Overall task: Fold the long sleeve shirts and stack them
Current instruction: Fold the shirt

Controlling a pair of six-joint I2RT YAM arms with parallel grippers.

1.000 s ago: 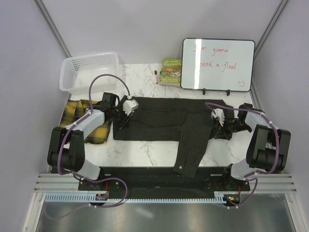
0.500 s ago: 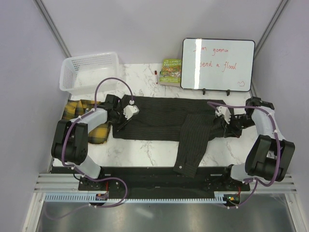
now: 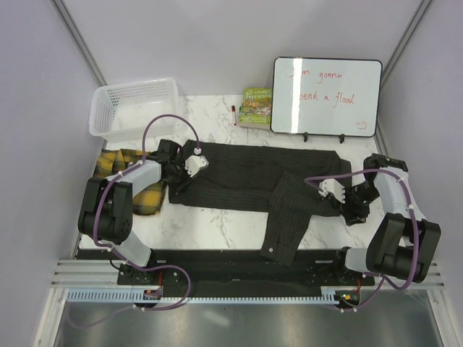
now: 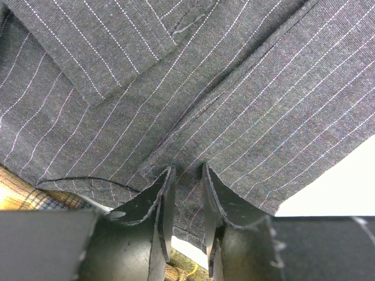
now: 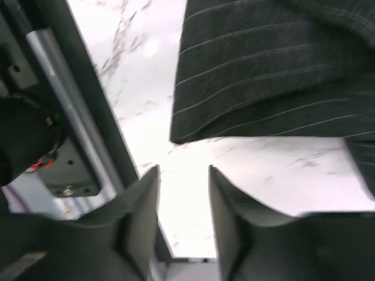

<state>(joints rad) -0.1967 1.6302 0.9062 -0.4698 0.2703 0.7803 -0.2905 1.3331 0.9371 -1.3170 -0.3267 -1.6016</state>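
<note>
Of the two tools, the left gripper (image 4: 186,175) has its fingers (image 4: 161,202) drawn close together, at the dark pinstriped shirt (image 3: 239,173) with no cloth pinched between them (the creases in the cloth run straight into the narrow gap between the tips). It is at the shirt's left end, where the dark cloth lies over the edge of the plaid shirt (image 3: 148,199). A strip of yellow-and-black check shows just under the hem in the left wrist view.

The right gripper (image 5: 183,172) stands spread with nothing between its fingers, only bare marble. It hangs low over the table (image 3: 217,123) at the shirt's right end, and the dark hem lies just beyond the fingertips, not touching them.

The dark pinstriped shirt lies flat across the middle of the table, long side running left to right. One sleeve (image 3: 286,217) is folded across it and slants down toward the near edge. The plaid shirt lies crumpled at the left, partly under the left arm.

At the back stand a white mesh basket (image 3: 137,85) on the left, a book (image 3: 255,107) and a whiteboard (image 3: 325,97) with red writing.
</note>
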